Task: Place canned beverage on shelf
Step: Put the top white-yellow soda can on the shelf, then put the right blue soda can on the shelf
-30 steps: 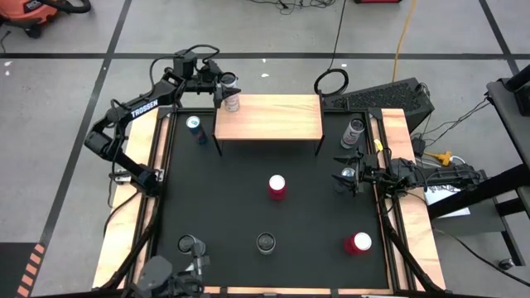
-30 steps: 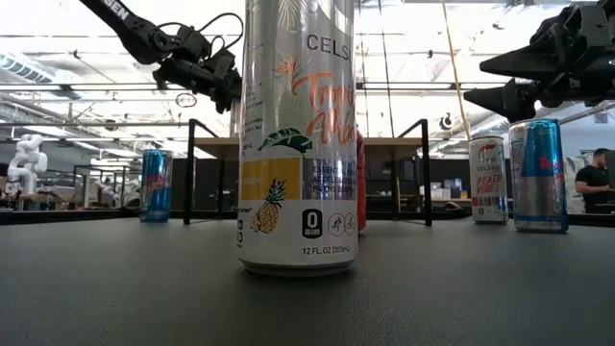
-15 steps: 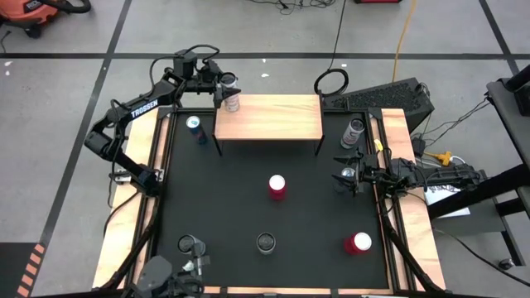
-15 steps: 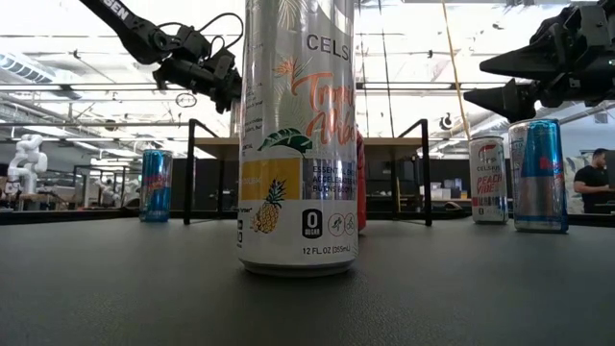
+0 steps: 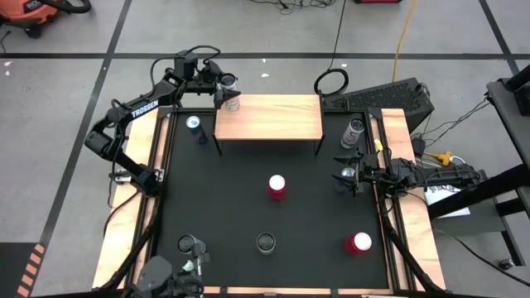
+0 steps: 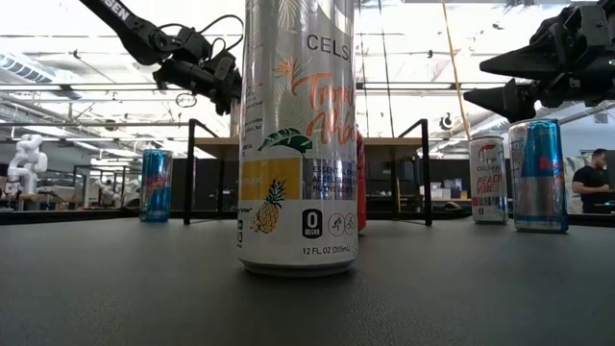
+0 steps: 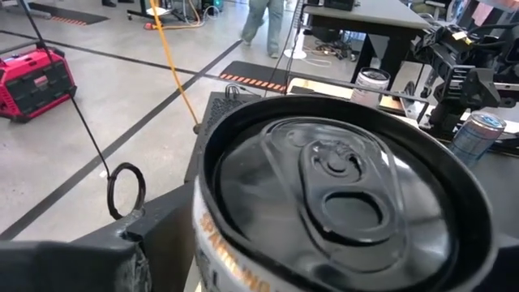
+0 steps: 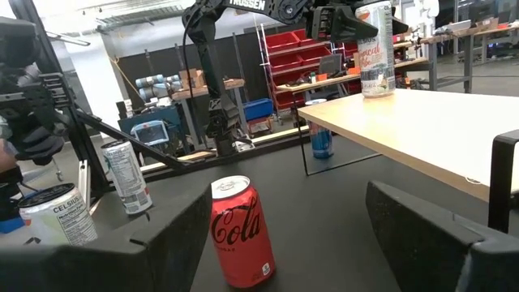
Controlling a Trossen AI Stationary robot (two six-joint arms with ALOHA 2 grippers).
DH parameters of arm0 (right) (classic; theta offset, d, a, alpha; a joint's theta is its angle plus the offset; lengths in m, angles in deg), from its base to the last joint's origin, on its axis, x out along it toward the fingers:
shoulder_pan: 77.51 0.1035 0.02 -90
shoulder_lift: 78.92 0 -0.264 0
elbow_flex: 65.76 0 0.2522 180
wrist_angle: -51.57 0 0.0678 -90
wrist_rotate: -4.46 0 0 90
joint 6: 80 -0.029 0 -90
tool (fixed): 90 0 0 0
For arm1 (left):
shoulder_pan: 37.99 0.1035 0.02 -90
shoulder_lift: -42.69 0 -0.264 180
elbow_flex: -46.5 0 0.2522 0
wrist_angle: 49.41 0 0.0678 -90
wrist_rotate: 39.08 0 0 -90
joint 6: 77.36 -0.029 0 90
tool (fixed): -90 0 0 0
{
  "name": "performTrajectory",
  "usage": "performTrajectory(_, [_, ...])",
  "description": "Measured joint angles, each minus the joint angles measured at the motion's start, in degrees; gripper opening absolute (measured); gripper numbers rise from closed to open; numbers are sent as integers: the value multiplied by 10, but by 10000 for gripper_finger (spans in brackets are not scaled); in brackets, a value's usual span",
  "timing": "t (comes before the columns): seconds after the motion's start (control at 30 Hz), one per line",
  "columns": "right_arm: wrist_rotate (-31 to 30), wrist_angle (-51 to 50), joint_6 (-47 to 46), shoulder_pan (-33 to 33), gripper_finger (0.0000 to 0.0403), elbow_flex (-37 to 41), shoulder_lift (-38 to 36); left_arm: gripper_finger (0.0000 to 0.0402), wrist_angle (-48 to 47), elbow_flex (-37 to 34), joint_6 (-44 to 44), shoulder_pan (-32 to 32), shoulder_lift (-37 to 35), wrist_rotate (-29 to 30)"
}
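Observation:
A white-and-orange canned beverage stands upright on the far left corner of the shelf, a light-wood board on thin black legs. In the right wrist view the can rests by its base on the board. My left gripper reaches level from the far left, open, a finger on either side of the can's upper part. The can's top fills the left wrist view. My right gripper waits open at the mat's right edge. My left gripper has its fingers level around the can's upper wall, coming from the table's far left. Whether a finger touches the can I cannot tell. The can stands upright on the shelf on its own base.
Loose cans stand on the black mat: a red one at the middle, another red one near right, a blue one left of the shelf, a silver one far right. Two more stand near the front edge.
My left gripper's fingers have spread apart around the can's top without the arm shifting. The can stays upright on the shelf's far left corner.

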Motion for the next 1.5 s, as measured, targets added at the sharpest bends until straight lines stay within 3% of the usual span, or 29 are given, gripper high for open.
performTrajectory(0.4, [0, 0, 0, 0, 308, 0, 0, 332, 9, 0, 0, 0, -1, -25])
performTrajectory(0.67, [0, 0, 0, 0, 308, 0, 0, 332, 90, 1, 83, 0, -10, -27])
performTrajectory(1.37, [-2, 12, 24, 0, 308, 0, 0, 332, 100, 2, 138, -3, -145, -29])
performTrajectory(1.5, [-2, 19, 24, 0, 308, 0, 0, 332, 101, 2, 202, -3, -168, -29])
